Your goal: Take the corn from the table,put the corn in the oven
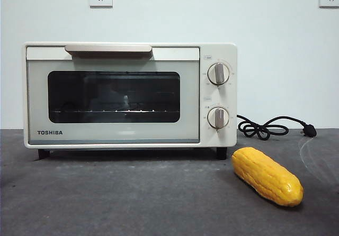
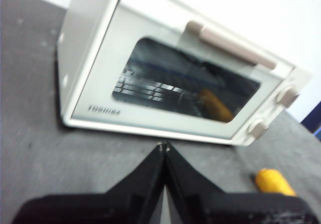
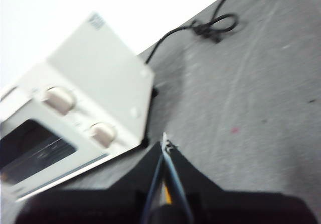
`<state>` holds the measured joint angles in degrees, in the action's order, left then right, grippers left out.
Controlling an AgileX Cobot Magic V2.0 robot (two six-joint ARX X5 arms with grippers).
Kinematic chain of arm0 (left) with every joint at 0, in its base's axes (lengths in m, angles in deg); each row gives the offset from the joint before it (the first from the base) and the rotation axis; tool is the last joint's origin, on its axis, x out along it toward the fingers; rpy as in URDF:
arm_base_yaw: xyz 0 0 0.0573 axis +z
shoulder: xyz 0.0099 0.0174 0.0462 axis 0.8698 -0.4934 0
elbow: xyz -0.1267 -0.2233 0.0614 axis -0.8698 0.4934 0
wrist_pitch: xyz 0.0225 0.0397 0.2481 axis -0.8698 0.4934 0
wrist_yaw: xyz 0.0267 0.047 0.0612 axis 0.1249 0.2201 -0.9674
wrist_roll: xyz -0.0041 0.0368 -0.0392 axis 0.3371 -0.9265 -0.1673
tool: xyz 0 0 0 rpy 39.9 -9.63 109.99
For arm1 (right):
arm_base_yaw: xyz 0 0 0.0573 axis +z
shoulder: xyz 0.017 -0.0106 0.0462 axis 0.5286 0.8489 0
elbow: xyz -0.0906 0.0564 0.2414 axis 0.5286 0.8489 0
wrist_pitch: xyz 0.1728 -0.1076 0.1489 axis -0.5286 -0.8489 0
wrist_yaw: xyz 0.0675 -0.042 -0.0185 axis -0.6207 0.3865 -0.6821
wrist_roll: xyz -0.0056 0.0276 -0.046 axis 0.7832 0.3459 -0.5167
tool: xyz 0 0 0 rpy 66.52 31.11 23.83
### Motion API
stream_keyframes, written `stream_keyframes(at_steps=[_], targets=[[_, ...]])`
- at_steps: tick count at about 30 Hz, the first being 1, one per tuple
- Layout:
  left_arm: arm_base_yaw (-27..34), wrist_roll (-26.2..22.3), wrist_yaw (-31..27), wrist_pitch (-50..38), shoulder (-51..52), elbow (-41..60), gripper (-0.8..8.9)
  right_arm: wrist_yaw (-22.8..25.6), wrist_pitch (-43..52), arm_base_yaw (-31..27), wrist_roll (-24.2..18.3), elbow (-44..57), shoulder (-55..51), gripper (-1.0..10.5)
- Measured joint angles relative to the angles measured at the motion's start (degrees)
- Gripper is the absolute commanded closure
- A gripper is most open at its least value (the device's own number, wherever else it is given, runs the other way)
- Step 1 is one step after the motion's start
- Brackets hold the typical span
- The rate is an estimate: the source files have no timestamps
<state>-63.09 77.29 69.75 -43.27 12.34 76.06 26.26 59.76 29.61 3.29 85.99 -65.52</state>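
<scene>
Corn (image 1: 267, 175) lies on desk (image 1: 132, 199), in front of oven (image 1: 130, 94), just off its knob-side corner, apart from it. Oven door closed. Left end effector (image 2: 164, 146) pinched closed, empty, above desk facing oven door. Right end effector (image 3: 164, 139) closed, empty, above desk beside oven's knob end.

The oven (image 1: 130, 96) is cream-white with a dark glass window; the corn (image 1: 267, 175) is glossy yellow-orange with ridged kernel rows; the bench (image 1: 132, 199) is mottled dark grey.
</scene>
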Motion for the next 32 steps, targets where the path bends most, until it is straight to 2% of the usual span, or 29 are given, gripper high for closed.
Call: stream_keyframes(at_steps=[8, 13, 17, 20, 24, 29, 32], targets=[[0.00, 0.39, 1.81, -0.09, -5.42, -9.20, 8.19, -6.82, 0.22, 0.00, 0.46, -8.35, 4.55, 9.5], [0.00, 0.39, 7.13, 0.72, -13.38, -17.14, 8.19, -12.52, 0.20, 0.00, 0.02, -16.11, 12.22, 9.5], [-0.02, -0.15, 13.73, 4.39, -22.18, -24.33, 8.19, -20.26, 0.22, 0.00, -2.08, -23.52, 20.09, 9.5], [-0.02, -2.51, 18.47, 9.42, -29.20, -30.14, 8.19, -26.23, 0.17, 0.00, -4.09, -29.14, 25.55, 9.5], [-0.83, -8.09, 19.52, 19.82, -38.07, -39.12, 8.19, -30.27, -0.28, 0.04, -5.90, -36.33, 31.43, 9.6], [-2.84, -16.17, 18.71, 32.13, -46.90, -50.21, 8.19, -32.70, -3.78, 0.04, -6.97, -44.24, 36.41, 9.5], [-4.46, -19.41, 16.00, 36.65, -50.47, -56.22, 8.19, -32.68, -8.81, 0.63, -8.85, -47.87, 38.82, 9.5]])
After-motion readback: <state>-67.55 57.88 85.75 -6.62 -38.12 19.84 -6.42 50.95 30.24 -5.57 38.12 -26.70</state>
